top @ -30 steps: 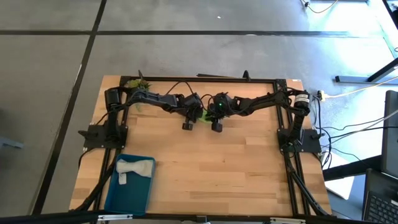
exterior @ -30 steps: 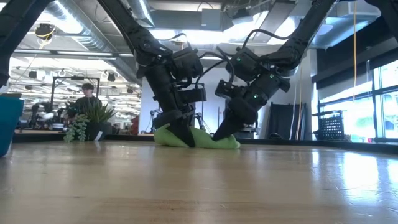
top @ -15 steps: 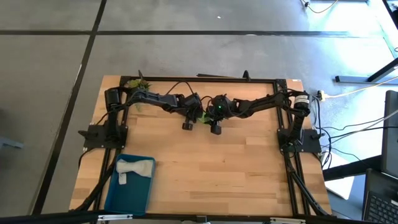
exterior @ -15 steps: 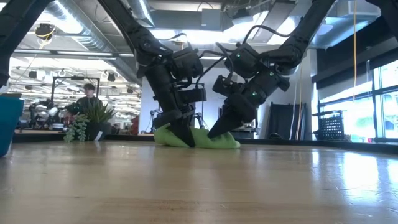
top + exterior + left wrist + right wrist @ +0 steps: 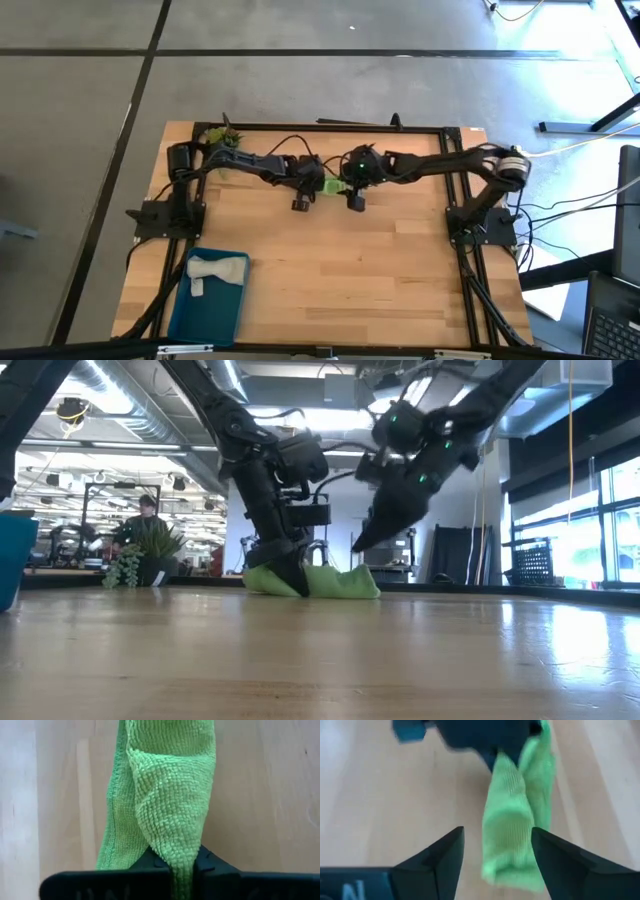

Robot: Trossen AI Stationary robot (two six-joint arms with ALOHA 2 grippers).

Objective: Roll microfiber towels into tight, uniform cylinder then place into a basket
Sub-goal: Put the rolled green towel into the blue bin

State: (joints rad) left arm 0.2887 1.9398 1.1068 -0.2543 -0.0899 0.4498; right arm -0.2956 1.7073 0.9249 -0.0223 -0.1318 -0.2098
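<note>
The lime green towel (image 5: 325,582) lies as a loose, folded bundle on the wooden table, far of the middle; it also shows in the high view (image 5: 333,185). My left gripper (image 5: 296,586) is shut on the bundle's left end. My right gripper (image 5: 362,543) hangs open just above the bundle's right end, touching nothing; in its wrist view the fingers (image 5: 449,851) stand apart over the towel (image 5: 512,845). The grey towel (image 5: 215,270) lies rolled in the teal basket (image 5: 190,318) at the near left. My left gripper pinches a thick fold of the green towel at its left end (image 5: 176,851) between its two fingers. The fingers slant down from above. The towel rests on the table and stretches away from the fingers, slack.
A small green plant sprig (image 5: 220,133) sits at the table's far left corner. Bare wood stretches across the middle and the near right of the table (image 5: 380,280). A person sits in the room beyond the table (image 5: 140,520).
My right gripper has opened, let go of the green towel's right end and risen clear of it. The towel has stayed on the table, still held at its left end by my left gripper.
</note>
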